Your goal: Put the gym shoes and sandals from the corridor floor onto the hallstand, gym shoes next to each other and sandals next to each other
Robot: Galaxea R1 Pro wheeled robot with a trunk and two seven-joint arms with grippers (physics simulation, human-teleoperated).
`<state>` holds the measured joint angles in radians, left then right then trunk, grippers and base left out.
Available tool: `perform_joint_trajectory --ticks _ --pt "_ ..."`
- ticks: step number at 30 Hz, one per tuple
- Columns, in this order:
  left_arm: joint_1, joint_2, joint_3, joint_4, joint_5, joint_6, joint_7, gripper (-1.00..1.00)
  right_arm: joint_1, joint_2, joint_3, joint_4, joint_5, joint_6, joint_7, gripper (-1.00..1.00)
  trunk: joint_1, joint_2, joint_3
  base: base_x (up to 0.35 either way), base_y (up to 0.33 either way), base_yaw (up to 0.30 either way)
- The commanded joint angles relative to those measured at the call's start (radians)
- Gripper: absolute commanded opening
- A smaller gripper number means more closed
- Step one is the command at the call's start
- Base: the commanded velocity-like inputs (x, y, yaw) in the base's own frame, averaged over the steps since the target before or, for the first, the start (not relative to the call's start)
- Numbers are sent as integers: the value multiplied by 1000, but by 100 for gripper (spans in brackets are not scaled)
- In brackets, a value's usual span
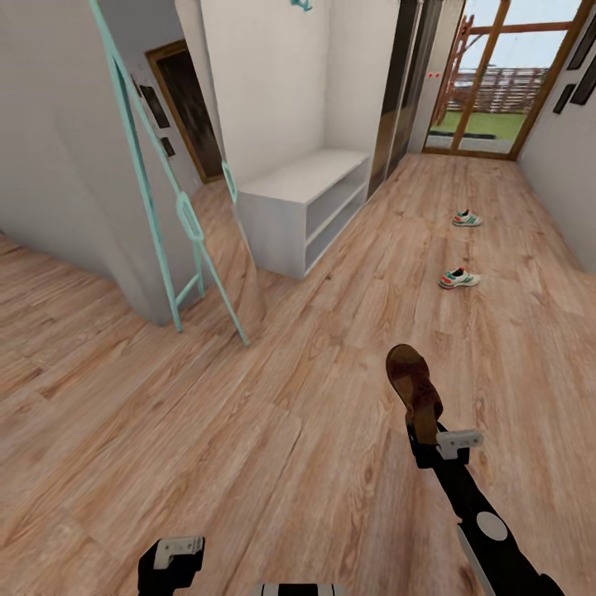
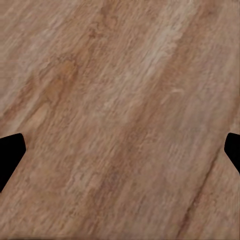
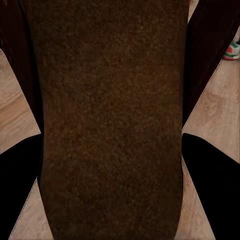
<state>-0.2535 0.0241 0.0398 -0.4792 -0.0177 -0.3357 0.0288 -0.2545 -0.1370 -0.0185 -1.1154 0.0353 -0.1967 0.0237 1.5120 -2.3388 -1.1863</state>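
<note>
I have one brown sandal clamped in my right gripper, its long axis running away from me, toe end far and up off the corridor floor. The hallstand lies far and to the left of that sandal, open shelves facing right, so I judge the right arm must carry across leftward. The two gym shoes sit far right on the planks. My left gripper hangs low near-left, fingers spread, holding nothing.
</note>
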Motion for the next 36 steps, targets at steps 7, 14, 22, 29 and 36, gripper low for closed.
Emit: perform_joint_trajectory --ticks 7,14,22,29,36 --pt "0 3 0 1 39 -4 2 100 0 0 -1 0 3 -3 2 -100 0 0 8 -93 -63 172" --pt "-1 3 0 1 46 -5 2 100 0 0 -1 0 4 -3 2 -100 0 0 17 -233 -159 189" --pt "0 4 0 1 48 -4 2 100 0 0 -1 0 4 -3 2 -100 0 0 26 -307 -63 193" --pt "0 4 0 1 50 -4 2 100 0 0 -1 0 4 -3 2 -100 0 0 34 -336 51 195" --pt "0 4 0 1 50 -4 2 100 0 0 -1 0 4 -3 2 -100 0 0 42 -239 46 208"
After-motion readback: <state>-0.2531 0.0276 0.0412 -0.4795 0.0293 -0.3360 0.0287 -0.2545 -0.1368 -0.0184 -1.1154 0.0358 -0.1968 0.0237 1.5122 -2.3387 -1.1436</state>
